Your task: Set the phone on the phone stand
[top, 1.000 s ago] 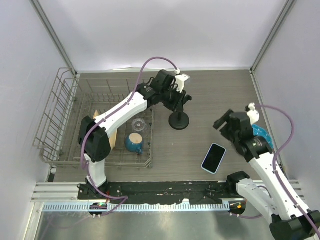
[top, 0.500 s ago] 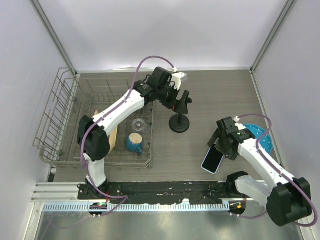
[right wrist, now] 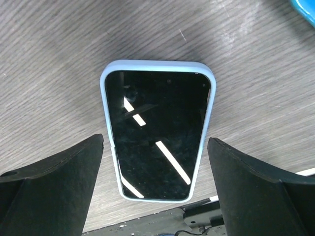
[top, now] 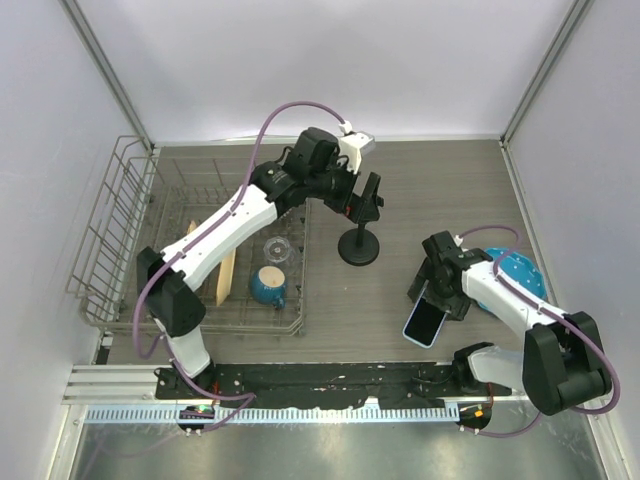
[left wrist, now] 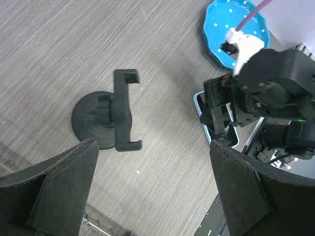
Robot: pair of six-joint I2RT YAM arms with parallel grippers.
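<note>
right gripper [right wrist: 155,145] jaws spread wide, nothing clamped, straddling phone [right wrist: 157,123] from above; contact with case edges unclear. phone flat on table [right wrist: 49,59], screen up, near front edge. left gripper [left wrist: 153,145] jaws likewise wide apart, empty, over phone stand [left wrist: 120,115]. stand upright mid-table, well apart from phone. blue plate [left wrist: 236,34] beside right arm.

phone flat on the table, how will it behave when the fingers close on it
Probably stiff: the phone is a slim flat slab. Its glossy screen looks slippery; the light blue case edge may grip the right fingers better. Lying flat on the table, it would likely slide rather than tip.
</note>
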